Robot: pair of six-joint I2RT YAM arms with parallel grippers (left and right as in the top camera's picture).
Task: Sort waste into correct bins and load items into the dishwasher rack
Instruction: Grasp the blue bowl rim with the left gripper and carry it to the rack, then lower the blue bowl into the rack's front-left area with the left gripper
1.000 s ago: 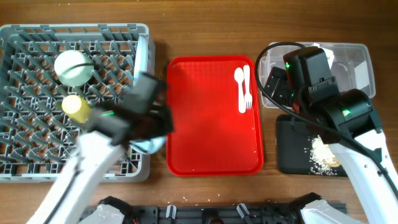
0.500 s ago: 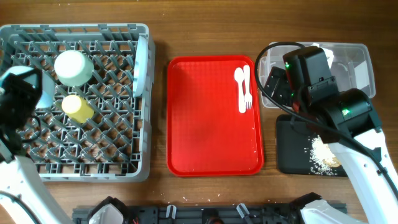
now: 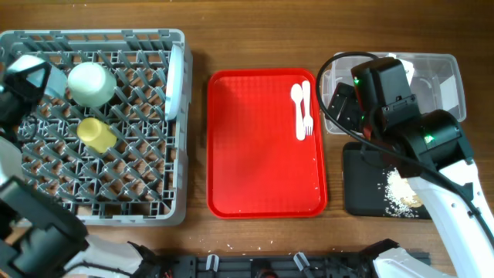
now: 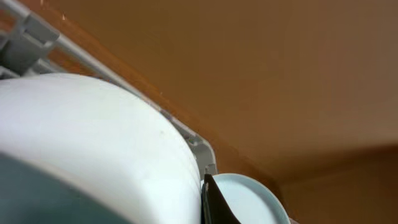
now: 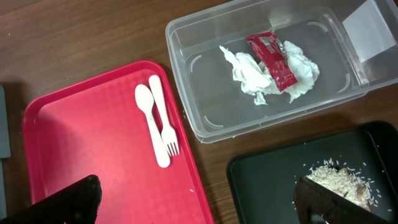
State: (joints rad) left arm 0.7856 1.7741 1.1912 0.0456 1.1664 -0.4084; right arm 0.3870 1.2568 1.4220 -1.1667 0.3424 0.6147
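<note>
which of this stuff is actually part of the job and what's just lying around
Job: rack, bowl, cup, plate, spoon, fork, tub, napkin, packet, black tray, rice.
Lying about: red tray, which only carries the spoon and fork.

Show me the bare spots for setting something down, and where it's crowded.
Bare: most of the red tray, below and left of the spoon and fork; the lower half of the rack, below the yellow cup; the left end of the black tray, beside the rice. Crowded: the rack's upper left, with bowl, cup and left arm.
</note>
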